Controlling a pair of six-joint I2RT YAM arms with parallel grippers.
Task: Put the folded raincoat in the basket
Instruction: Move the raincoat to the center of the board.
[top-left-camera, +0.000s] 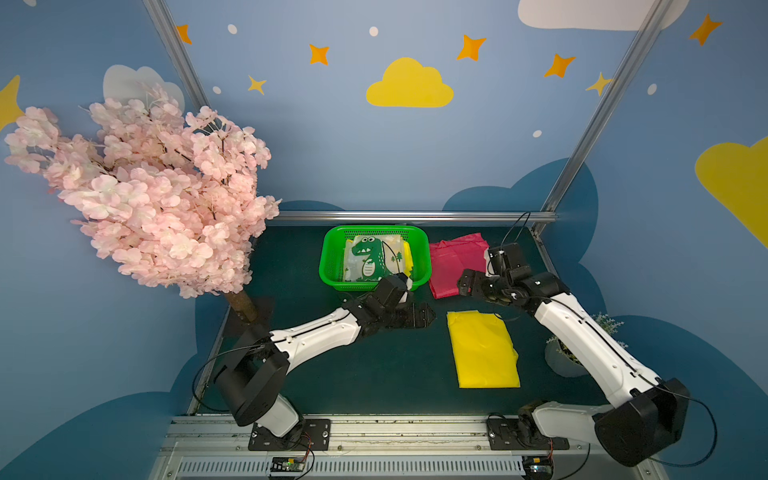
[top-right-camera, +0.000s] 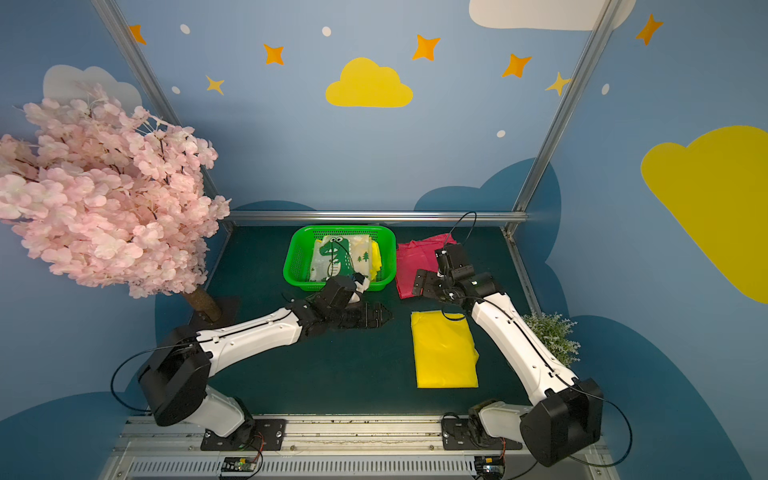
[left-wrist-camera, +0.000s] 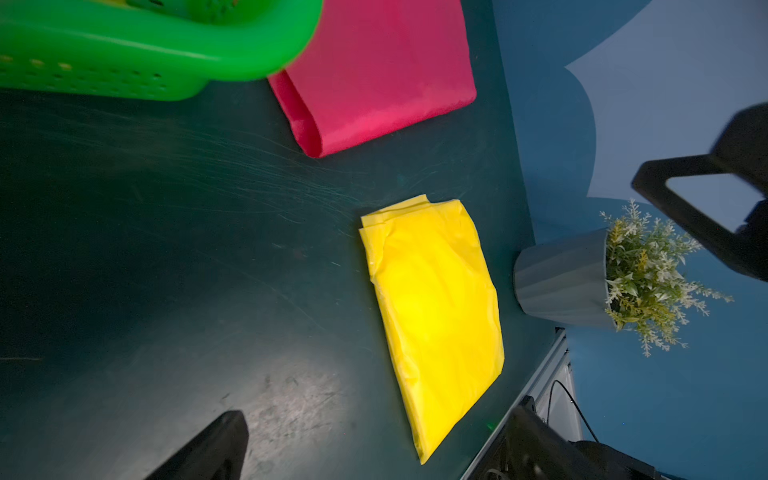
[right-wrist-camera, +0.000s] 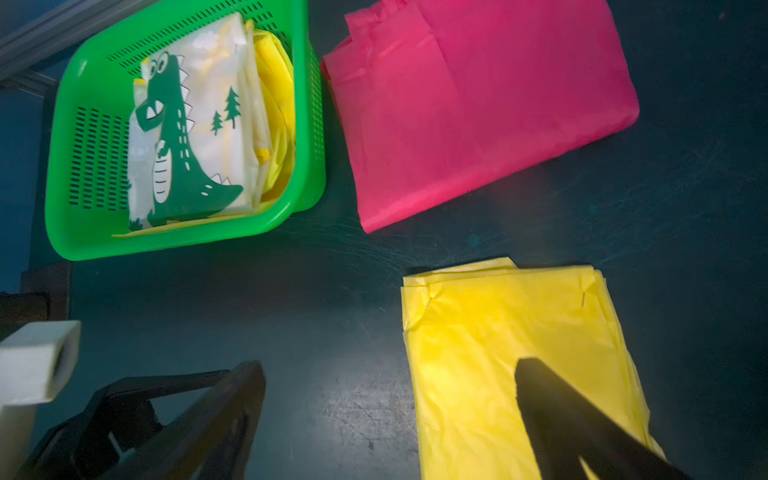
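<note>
In both top views the basket (top-left-camera: 330, 262) sits on the dark green tabletop (top-left-camera: 353, 374) at about the centre of the frame, near the rail at the tabletop's upper edge. Inside it lies a folded dinosaur raincoat (top-left-camera: 370, 257), white with a green dinosaur and small trees. The right wrist view shows an inner yellow raincoat (right-wrist-camera: 276, 124) tucked along one side of it and under its edge, both within the basket's walls. Just to the right of the basket in a top view, a folded pink raincoat (top-left-camera: 446, 259) lies on the tabletop; the right wrist view shows a narrow strip of bare surface between the two. Below the pink raincoat and apart from it, toward the lower right of the frame, a loose yellow raincoat (top-left-camera: 484, 353) lies flat, folded into a rectangle. The left claw (top-left-camera: 428, 318) hangs just below the basket's lower right corner, pointing toward the right of the frame. Its wrist view shows its fingers (left-wrist-camera: 216, 444) spread wide with nothing between them. The right claw (top-left-camera: 465, 284) hangs over the lower right edge of the pink raincoat, also wide and empty, with one finger (right-wrist-camera: 552, 399) seen in front of the loose yellow raincoat. A pink blossom tree (top-left-camera: 158, 187) fills the left of the frame, and a potted plant (top-left-camera: 561, 361) stands at the tabletop's right edge.
</note>
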